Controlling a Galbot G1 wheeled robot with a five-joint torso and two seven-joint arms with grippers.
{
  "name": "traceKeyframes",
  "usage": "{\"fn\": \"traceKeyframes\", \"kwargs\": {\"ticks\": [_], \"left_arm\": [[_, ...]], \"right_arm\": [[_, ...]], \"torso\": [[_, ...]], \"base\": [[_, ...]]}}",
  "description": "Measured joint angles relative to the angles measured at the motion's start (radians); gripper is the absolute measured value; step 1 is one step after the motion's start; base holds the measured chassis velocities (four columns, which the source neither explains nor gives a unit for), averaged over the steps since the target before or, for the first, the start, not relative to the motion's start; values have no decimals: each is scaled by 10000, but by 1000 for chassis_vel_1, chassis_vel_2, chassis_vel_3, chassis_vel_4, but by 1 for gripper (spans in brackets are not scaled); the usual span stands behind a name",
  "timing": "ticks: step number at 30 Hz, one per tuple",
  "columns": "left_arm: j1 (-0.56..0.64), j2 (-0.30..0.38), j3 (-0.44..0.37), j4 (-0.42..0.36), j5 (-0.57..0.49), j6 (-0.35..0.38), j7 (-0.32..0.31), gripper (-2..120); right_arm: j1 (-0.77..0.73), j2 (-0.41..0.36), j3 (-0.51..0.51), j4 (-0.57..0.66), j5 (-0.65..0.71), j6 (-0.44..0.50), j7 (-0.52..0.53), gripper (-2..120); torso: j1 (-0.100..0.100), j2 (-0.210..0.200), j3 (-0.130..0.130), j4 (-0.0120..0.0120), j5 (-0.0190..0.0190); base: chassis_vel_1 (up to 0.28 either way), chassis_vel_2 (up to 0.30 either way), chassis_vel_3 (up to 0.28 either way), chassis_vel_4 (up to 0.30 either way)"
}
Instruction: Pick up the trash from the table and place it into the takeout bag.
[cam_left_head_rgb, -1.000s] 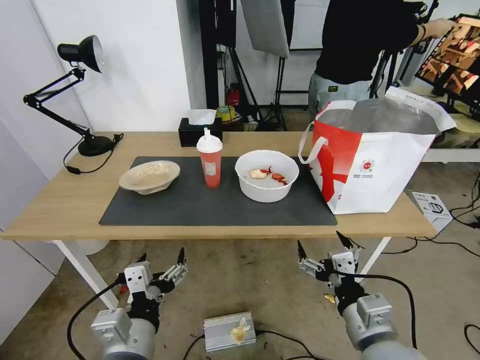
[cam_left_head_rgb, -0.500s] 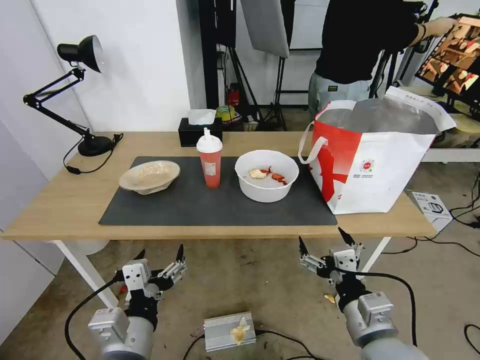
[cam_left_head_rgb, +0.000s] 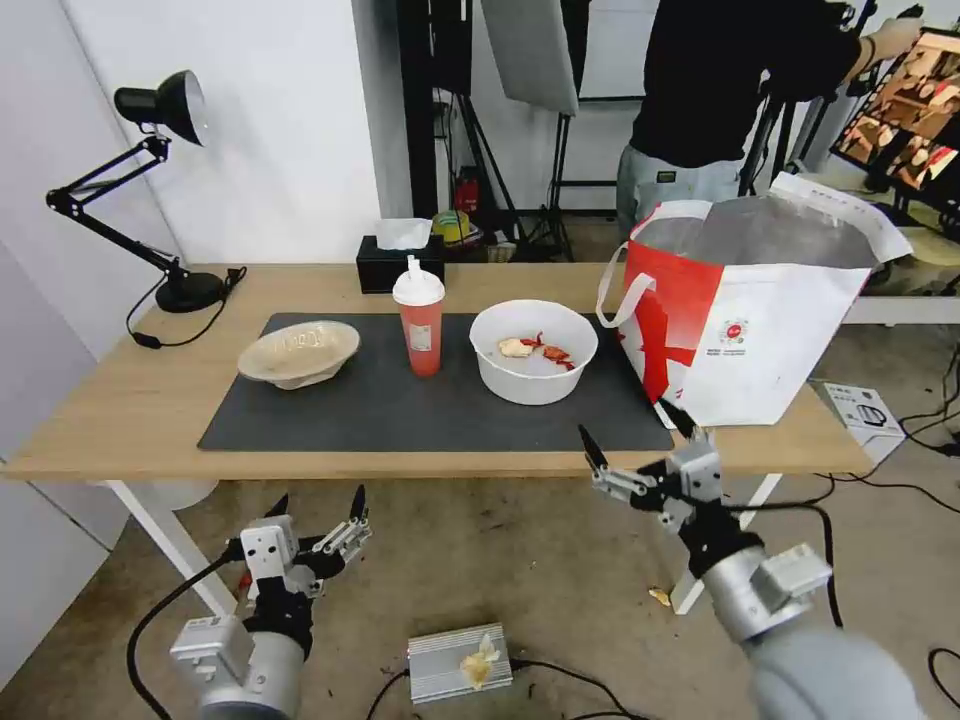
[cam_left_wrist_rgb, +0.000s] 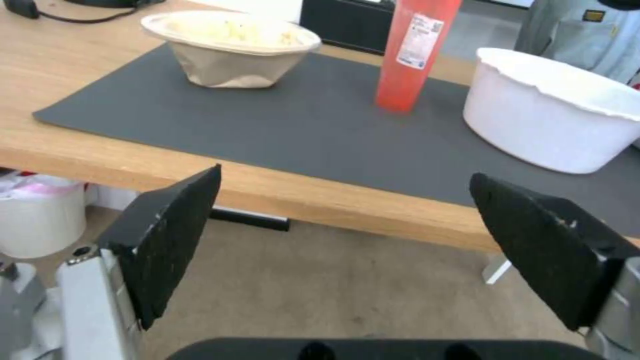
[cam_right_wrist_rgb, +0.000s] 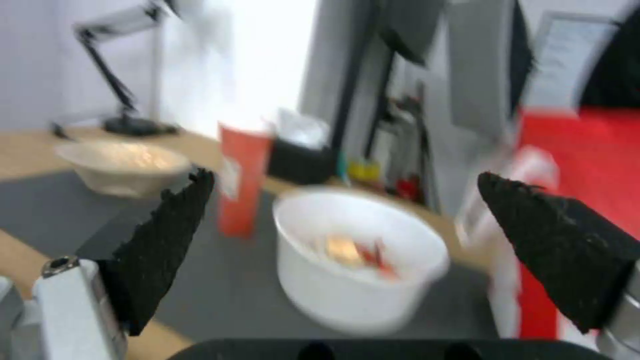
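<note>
L gripper (cam_left_head_rgb: 315, 503) is hanging low below the light-wood table (cam_left_head_rgb: 120, 400) edge, fingers spread, empty. R gripper (cam_left_head_rgb: 636, 448) is hovering at the front edge w/ fingers spread, empty, facing the white round plastic bowl (cam_left_head_rgb: 533, 350) w/ red scraps. Red drink cup (cam_left_head_rgb: 420, 318) and beige pulp bowl (cam_left_head_rgb: 298, 353) are sitting on the dark grey mat (cam_left_head_rgb: 420, 410); white-and-red takeout bag (cam_left_head_rgb: 745, 320) is standing open at the table's right end.

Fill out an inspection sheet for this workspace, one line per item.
Surface: light-wood table with dark grey mat.
Job's things: pulp bowl, red drink cup and white bowl with red scraps all stand on the mat; takeout bag open at the table's right end.
Clutter: black tissue box, desk lamp.
Grippers: left gripper open, below the table edge; right gripper open, at the front edge near the bag.
Cables: lamp cord on the table; arm cables, floor cables.
Surroundings: metal box on the floor; person standing behind the table.
</note>
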Motion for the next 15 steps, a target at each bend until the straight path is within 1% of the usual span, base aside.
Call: {"fn": "traceKeyframes", "kwargs": {"ticks": [1, 2, 3, 4, 6, 7, 10, 11, 12, 13, 14, 15], "left_arm": [[6, -61, -26, 2, -3, -3, -2, 100], [5, -94, -39, 5, -2, -6, -4, 100], [-7, -147, -63, 18, -3, -6, -3, 100], [-7, -147, -63, 18, -3, -6, -3, 100], [-25, -237, -91, 50, 0, -8, 16, 100], [-25, -237, -91, 50, 0, -8, 16, 100], [-38, -337, -73, 101, 11, -12, 51, 100], [-38, -337, -73, 101, 11, -12, 51, 100], [-93, -302, -28, 144, 9, -12, 60, 100], [-145, -227, -2, 206, 6, -14, 77, 100], [-150, -201, -1, 234, 0, -20, 83, 100], [-150, -201, -1, 234, 0, -20, 83, 100]], "right_arm": [[541, -524, -96, -119, 532, 66, -56, 100], [842, -816, -146, -178, 847, 90, -76, 100], [1370, -1307, -245, -298, 1452, 107, -112, 100], [1370, -1307, -245, -298, 1452, 107, -112, 100], [2405, -2102, -529, -573, 2499, 108, -237, 100], [2405, -2102, -529, -573, 2499, 108, -237, 100], [3763, -2893, -1042, -987, 3476, 102, -643, 100], [3763, -2893, -1042, -987, 3476, 102, -643, 100], [4024, -3169, -1090, -1119, 3696, 84, -912, 100], [4228, -3366, -1170, -1267, 3846, 73, -1219, 100], [4446, -3492, -1298, -1424, 3960, 63, -1477, 100], [4446, -3492, -1298, -1424, 3960, 63, -1477, 100]], "torso": [[0, -1, 1, 1, 2], [1, 0, 1, 3, -2], [1, -1, 1, 1, 0], [1, -1, 1, 1, 0], [0, -1, 1, -2, -2], [0, -1, 1, -2, -2], [1, -1, 2, 4, 0], [1, -1, 2, 4, 0], [1, -1, 2, 5, -2], [1, 0, 0, -6, -3], [0, -1, 0, -6, -2], [0, -1, 0, -6, -2]], "base": [[0, 0, 0, 0], [0, 0, 0, 0], [0, 0, 0, 0], [0, 0, 0, 0], [0, 0, 0, 0], [0, 0, 0, 0], [0, 0, 0, 0], [0, 0, 0, 0], [0, 0, 0, 0], [0, 0, 0, 0], [0, 0, 0, 0], [0, 0, 0, 0]]}}
